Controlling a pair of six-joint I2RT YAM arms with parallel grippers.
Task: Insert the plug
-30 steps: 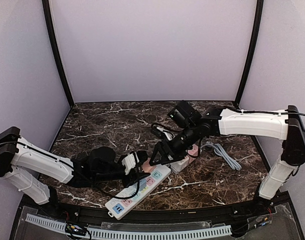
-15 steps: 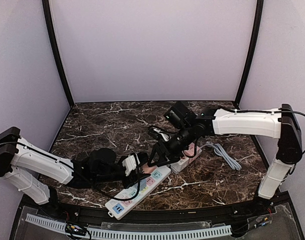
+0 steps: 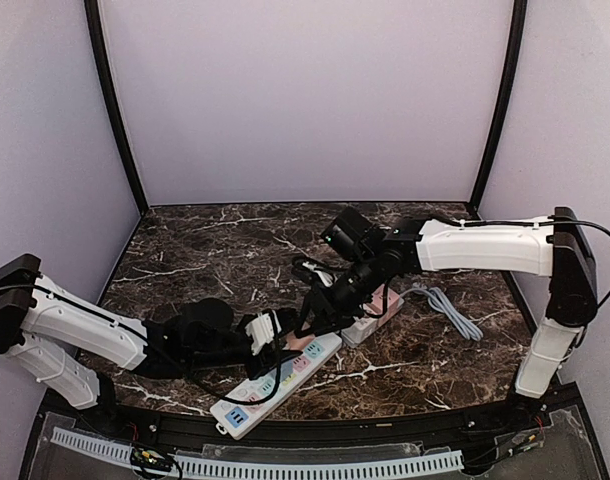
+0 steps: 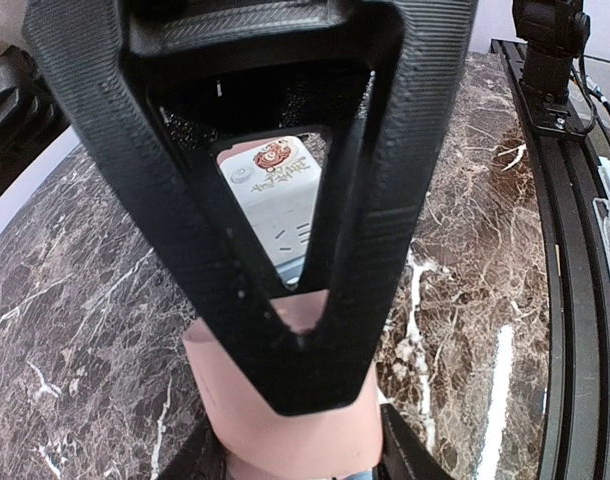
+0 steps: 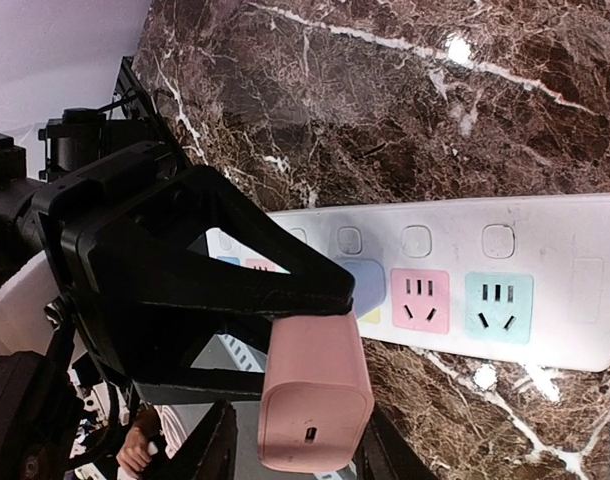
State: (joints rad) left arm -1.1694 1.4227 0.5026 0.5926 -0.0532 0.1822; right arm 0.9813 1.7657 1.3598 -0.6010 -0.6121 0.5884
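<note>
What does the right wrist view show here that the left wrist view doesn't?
Right wrist only: the long power strip with its coloured sockets, the end port on the pink plug, and the right gripper's two fingertips flanking that plug. Left wrist only: a white socket block with a round logo, framed by the right gripper. Both: the pink plug clamped in the left gripper, over the marble table.

A dark brown, white-veined marble tabletop (image 3: 205,250) fills the floor of the cell. A coiled grey cable (image 3: 447,305) lies on its right side. A short white socket block (image 3: 370,322) sits near its middle. Plain lilac walls (image 3: 305,100) rise behind and beside it, with black curved posts (image 3: 115,110) at its back corners. A white slotted cable duct (image 3: 285,466) runs along its near edge.
</note>
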